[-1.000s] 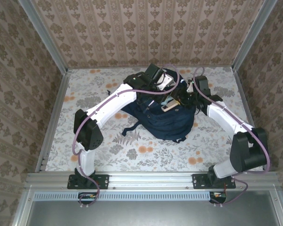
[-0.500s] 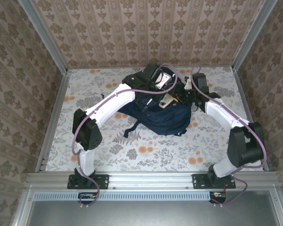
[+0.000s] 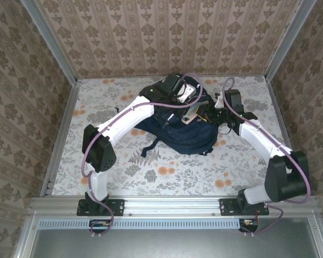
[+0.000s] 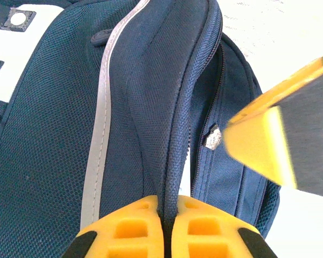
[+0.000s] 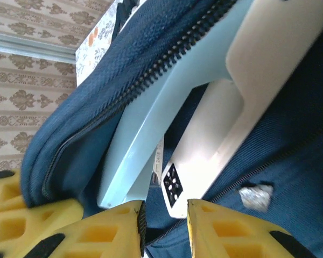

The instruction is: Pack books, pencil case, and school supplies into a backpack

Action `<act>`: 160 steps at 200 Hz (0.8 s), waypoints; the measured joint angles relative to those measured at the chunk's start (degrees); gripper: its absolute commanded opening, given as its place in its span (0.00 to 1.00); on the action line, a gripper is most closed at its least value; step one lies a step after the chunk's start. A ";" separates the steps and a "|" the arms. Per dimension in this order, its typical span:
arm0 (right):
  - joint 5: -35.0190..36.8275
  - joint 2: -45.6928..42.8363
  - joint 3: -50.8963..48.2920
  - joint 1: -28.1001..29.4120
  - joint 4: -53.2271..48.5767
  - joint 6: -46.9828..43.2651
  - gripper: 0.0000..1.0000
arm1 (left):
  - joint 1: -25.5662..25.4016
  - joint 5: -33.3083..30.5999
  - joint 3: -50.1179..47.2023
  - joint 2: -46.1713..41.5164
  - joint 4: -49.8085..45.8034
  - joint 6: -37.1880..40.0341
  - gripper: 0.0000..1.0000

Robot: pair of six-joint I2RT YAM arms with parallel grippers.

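Right wrist: pale-blue item (image 5: 151, 123) under backpack (image 5: 81, 113) flap, w/ top cropped

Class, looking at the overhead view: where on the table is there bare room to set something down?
Free: the near strip of table between backpack and arm bases; the left side between left arm and wall. Crowded: the backpack's far end, where both arms meet.
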 measured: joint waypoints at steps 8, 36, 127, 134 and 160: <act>-0.90 1.18 0.00 0.31 1.29 0.46 0.29 | 0.00 0.20 0.00 -0.02 -0.02 0.00 0.00; -3.28 5.33 0.48 1.92 6.40 2.82 0.26 | 0.00 1.51 0.00 -0.33 -0.24 -0.33 0.00; -4.92 10.27 3.56 2.89 12.00 6.19 0.30 | 1.40 1.79 -1.51 -2.10 1.68 -2.86 0.00; -4.61 9.31 2.56 2.69 12.02 6.16 0.31 | 1.38 2.19 -2.01 -2.27 1.77 -3.02 0.00; -3.17 3.15 -1.57 1.29 10.23 5.88 0.32 | 1.22 3.34 -2.86 -2.36 2.38 -3.17 0.00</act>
